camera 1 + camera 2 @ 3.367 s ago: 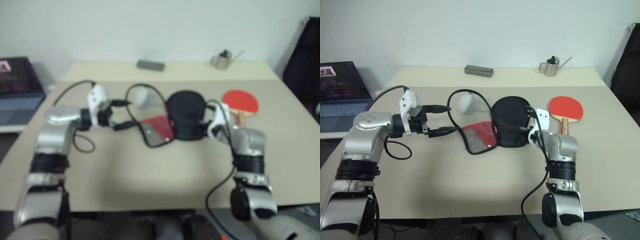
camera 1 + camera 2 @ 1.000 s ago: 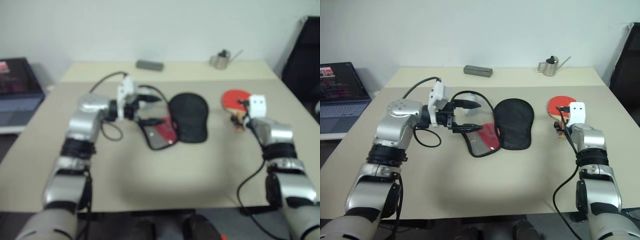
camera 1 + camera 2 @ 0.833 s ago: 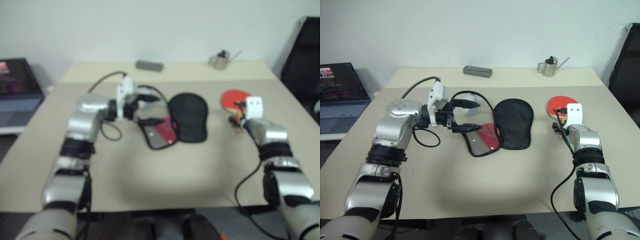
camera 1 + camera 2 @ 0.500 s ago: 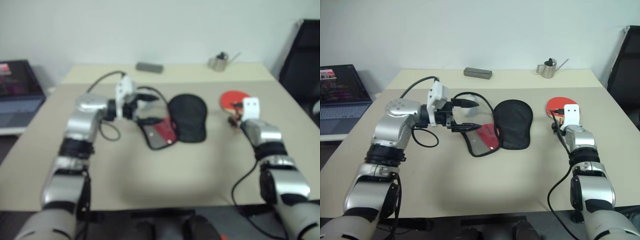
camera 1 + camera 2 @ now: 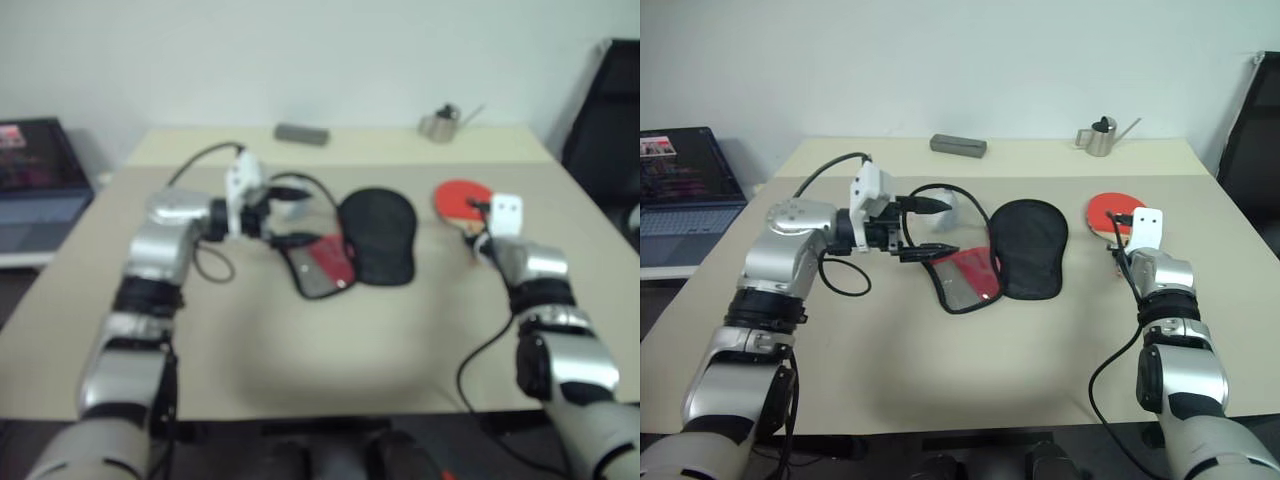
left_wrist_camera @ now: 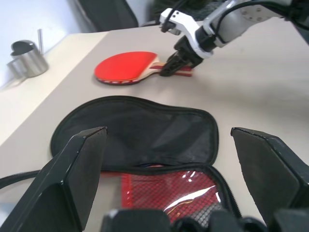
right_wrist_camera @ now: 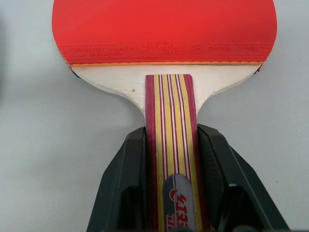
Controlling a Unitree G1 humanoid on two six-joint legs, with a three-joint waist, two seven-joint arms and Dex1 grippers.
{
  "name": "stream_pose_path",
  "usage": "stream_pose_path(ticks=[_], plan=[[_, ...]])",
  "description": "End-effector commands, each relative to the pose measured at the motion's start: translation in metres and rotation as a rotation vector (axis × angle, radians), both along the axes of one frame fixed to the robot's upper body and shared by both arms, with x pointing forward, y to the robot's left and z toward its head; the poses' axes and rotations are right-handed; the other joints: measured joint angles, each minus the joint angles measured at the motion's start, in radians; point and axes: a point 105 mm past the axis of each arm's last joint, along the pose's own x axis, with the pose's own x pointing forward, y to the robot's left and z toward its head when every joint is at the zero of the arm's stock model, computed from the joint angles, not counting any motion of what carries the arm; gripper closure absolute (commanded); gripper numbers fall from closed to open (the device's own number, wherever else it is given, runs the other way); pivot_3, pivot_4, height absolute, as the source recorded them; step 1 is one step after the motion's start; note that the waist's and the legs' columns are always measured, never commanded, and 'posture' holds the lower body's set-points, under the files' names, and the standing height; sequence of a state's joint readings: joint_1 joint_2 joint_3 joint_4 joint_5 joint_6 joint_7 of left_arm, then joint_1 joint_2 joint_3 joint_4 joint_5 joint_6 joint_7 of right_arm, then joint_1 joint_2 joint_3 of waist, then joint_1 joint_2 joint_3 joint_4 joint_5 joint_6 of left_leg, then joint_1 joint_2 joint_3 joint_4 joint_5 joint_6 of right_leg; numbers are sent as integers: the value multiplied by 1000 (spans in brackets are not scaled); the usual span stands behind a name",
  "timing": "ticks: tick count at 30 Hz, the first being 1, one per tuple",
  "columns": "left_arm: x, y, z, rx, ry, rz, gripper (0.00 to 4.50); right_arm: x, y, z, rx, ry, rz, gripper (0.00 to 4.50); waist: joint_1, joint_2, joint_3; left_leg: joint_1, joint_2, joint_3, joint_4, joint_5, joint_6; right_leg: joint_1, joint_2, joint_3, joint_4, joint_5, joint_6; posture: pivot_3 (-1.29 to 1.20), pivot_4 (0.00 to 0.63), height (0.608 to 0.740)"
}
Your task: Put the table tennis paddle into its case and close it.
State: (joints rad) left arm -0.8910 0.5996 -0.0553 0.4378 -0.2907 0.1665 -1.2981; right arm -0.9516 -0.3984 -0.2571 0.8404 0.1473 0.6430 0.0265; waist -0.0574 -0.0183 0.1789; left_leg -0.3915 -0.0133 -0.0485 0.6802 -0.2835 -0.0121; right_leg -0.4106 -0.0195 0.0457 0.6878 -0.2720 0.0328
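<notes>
Step in hand: grip paddle by handle w/ right tool (image 7: 170, 159). Its two black fingers sit either side of the striped wooden handle of the table tennis paddle (image 5: 1110, 213), touching or nearly so; grip looks closed on the handle, firm seating not confirmed. Paddle lies flat on worktop (image 5: 940, 380), red face up, to the right of the case (image 5: 1025, 247) and well apart from it.

Left tool (image 6: 178, 179): fingers wide apart, holding nothing, hovering over the case's near flap, pointing across toward the paddle.

Case: unzipped, lying open flat; black lining half uppermost, red mesh/clear half beside it.

Procedure notes:
- Confirm both fingers bear squarely on handle sides before lifting; handle is narrow, so an off-centre grip may let the blade swing.
- Lift clear of worktop, keep blade level, carry toward case, head first onto black lining.
- Left tool can likely pin the case flap during insertion.

Clearances, relative to case:
- Between case and paddle: bare worktop, free path.
- Behind case: small metal watering can (image 5: 1103, 134) and grey bar (image 5: 958, 146) near the far edge, well apart.
- Black cable (image 5: 930, 215) loops just beside case on the left-arm side; snag risk for zip closing.
- Paddle lies nearer the right edge; avoid outward drift.
</notes>
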Motion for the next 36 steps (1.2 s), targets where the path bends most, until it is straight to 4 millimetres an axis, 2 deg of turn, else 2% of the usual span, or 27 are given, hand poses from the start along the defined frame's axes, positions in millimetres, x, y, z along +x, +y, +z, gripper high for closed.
stream_pose_path(ticks=[1,7,11,14,15,18,25,36], plan=[[0,17,14,-19,-57,54,0,-3,-13,17,-3,-68,-62,3381,0,0,0,0,0,0,0,0,0,0,0,0,0,0,0,0,150,740],[-3,36,11,-2,-53,105,0,-15,4,56,0,-177,-25,3382,3,0,0,-11,0,0,0,0,-1,-11,-1,0,2,0,0,0,150,740],[-5,47,11,6,-58,138,0,-30,38,84,39,-241,53,3382,-3,0,0,-11,1,0,-1,0,0,-12,0,0,2,0,0,0,150,740],[-8,47,10,9,-54,127,0,-38,59,92,73,-245,94,3382,-4,1,0,-10,2,1,-1,0,0,-13,1,0,3,0,0,0,150,740],[-10,46,10,10,-48,112,0,-42,72,93,95,-241,123,3382,-2,1,0,-10,2,1,-1,0,0,-13,1,-1,3,0,0,0,150,740],[-12,48,9,16,-30,101,0,-51,108,92,145,-227,203,3382,0,1,0,-10,2,1,-1,0,0,-12,0,-1,3,0,0,0,150,740],[-7,60,12,29,-32,148,0,-51,152,81,199,-194,264,3382,1,1,0,-10,1,0,-1,0,0,-12,0,-1,3,0,0,0,150,740],[-8,63,10,31,-37,162,0,-39,172,44,152,-134,273,3382,-1,1,0,-9,1,0,-2,0,0,-13,0,-1,2,0,0,0,150,740]])
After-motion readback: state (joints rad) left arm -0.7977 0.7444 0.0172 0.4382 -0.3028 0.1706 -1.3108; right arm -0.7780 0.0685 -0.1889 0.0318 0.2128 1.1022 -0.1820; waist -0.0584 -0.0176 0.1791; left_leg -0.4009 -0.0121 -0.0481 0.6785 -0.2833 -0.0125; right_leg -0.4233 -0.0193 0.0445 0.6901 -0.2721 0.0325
